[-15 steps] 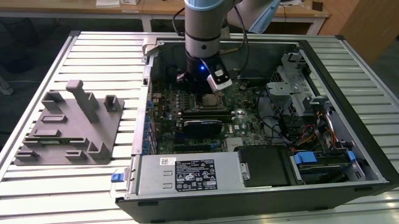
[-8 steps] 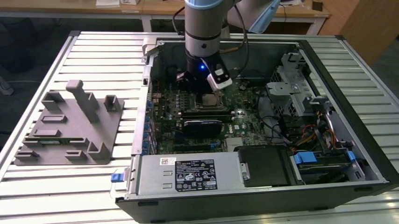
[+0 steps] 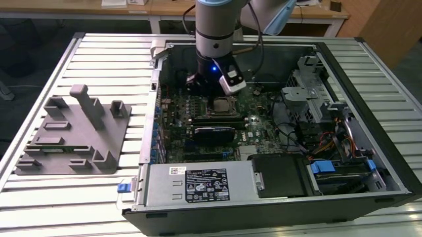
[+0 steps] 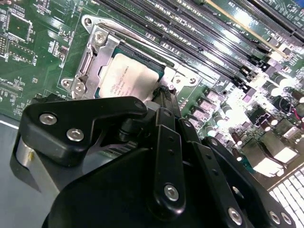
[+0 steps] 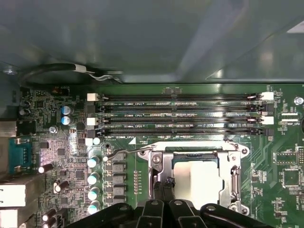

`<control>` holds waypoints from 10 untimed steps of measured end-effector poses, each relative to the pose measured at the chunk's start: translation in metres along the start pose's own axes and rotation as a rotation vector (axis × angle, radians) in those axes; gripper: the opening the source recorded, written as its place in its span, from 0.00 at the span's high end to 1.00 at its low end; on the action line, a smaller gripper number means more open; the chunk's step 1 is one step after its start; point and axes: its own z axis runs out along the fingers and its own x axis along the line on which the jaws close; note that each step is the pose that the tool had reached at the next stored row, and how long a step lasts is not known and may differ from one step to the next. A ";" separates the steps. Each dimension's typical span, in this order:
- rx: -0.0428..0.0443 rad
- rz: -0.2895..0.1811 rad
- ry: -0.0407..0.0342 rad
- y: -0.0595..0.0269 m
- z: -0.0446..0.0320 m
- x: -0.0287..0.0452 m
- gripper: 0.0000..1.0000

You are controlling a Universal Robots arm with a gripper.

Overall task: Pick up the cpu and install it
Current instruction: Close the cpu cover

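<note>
Silvery metal tops the cpu [image 4: 126, 78], a flat square lying in the steel-framed socket [image 5: 235, 161] on the green motherboard [image 5: 280, 156]. In both wrist views the black gripper [image 4: 164, 92] hides 1 edge of the chip behind its bolted linkage. Its 2 thin fingers are pressed together with the tips at the chip's edge; whether they touch it is hard to make out. 4 dark memory slots [image 5: 180, 114] run beside the socket. In the exterior view the arm [image 3: 214, 29] stands upper centre, reaching into the open black computer case [image 3: 264, 217] on a ribbed pale metal table [image 3: 99, 54]. A grey plastic fixture [image 3: 72, 138] lies at the exterior view's left.
</note>
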 end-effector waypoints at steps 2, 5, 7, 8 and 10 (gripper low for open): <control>0.0000 0.000 -0.0001 0.0000 -0.0026 0.0000 0.89; -0.0001 0.000 -0.0002 0.0001 -0.0073 -0.0001 0.89; -0.0001 0.000 -0.0005 0.0002 -0.0124 -0.0001 0.89; -0.0001 0.000 -0.0006 0.0002 -0.0143 -0.0002 0.89; -0.0001 0.000 -0.0010 0.0003 -0.0182 -0.0002 0.89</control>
